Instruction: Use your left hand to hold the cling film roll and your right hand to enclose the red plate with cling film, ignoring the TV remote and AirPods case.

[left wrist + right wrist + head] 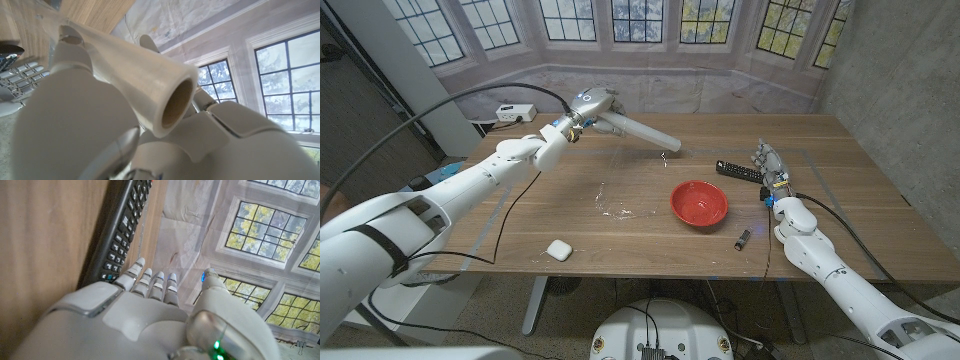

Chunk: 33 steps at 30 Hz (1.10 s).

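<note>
The cling film roll [642, 133], a long pale tube with a brown cardboard core visible at its open end in the left wrist view, is held off the table [620, 170] at the far side, gripped at one end by the left hand [592, 107] with its free end slanting down toward 4 o'clock. The red plate [699, 203], round with raised sides, sits on the table at about 5 o'clock from the roll, well apart from it. The right hand [772, 166] holds nothing, fingers extended side by side, at 2 o'clock from the plate, just beside the TV remote [738, 170].
</note>
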Each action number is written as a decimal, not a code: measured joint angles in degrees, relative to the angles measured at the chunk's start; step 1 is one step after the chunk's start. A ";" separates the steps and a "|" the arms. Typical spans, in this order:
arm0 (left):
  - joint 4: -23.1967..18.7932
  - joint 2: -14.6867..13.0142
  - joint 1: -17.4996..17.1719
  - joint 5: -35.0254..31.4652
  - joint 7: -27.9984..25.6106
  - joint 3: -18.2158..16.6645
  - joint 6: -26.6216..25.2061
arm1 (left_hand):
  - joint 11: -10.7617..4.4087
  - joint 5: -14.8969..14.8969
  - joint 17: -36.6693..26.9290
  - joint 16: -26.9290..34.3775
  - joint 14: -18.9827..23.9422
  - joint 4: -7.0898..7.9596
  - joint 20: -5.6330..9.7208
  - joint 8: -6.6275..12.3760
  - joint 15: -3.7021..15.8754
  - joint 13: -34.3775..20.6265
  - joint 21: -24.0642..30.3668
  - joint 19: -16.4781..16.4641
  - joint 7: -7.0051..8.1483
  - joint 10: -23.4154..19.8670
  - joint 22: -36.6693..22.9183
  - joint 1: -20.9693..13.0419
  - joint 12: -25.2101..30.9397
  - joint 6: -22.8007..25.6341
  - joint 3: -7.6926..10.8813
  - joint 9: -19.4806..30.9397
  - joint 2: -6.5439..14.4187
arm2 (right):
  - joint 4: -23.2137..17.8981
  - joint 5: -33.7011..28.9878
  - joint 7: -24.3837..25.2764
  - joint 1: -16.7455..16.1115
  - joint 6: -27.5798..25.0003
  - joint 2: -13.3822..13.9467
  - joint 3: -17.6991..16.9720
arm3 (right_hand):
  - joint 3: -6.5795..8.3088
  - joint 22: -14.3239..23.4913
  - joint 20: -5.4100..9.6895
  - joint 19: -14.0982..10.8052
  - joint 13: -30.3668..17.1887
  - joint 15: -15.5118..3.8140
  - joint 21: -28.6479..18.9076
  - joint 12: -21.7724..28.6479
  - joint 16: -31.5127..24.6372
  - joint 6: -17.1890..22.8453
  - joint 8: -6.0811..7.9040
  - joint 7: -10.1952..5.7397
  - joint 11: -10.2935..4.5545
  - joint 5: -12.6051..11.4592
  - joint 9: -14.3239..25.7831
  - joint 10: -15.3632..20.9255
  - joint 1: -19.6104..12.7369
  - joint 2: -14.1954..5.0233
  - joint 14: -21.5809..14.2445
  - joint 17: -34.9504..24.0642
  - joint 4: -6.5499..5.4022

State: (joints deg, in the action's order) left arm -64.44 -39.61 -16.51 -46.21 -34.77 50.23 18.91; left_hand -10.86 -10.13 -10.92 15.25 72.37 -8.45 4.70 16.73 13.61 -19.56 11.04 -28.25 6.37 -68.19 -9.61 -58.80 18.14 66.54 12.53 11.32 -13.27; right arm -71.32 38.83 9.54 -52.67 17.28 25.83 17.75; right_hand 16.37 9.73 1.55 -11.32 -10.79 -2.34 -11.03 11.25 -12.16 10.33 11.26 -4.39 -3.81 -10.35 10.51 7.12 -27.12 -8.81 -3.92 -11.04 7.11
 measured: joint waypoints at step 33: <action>-3.99 -1.03 -4.38 5.01 -1.23 -4.72 0.92 | 0.01 0.00 -0.15 -0.63 0.31 -0.24 0.00 -0.14 0.31 -0.53 0.00 0.00 -0.02 0.01 0.00 -0.01 -0.56 0.47 -0.24 -0.03 -0.01 | -7.21 -4.23 2.93 -1.16 -0.99 3.15 0.25 | 0.16 0.00 0.00 0.00 0.00 0.00 0.00 0.00 0.00 0.00 0.00 0.00 -0.22 0.00 0.29 0.22 0.00 0.00 0.00 0.00 0.16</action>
State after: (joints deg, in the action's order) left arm -68.43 -40.65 -20.88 -41.20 -35.99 45.51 19.83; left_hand -10.85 -10.13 -11.07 14.62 72.68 -8.69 4.70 16.60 13.91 -20.09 11.04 -28.25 6.35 -68.17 -9.62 -58.82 17.57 67.01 12.29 11.30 -13.28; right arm -78.54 34.61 12.47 -53.82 16.29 28.98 18.00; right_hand 16.53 9.73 1.55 -11.32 -10.79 -2.34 -11.03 11.25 -12.16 10.33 11.26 -4.39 -4.03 -10.35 10.80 7.35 -27.12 -8.81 -3.92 -11.04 7.27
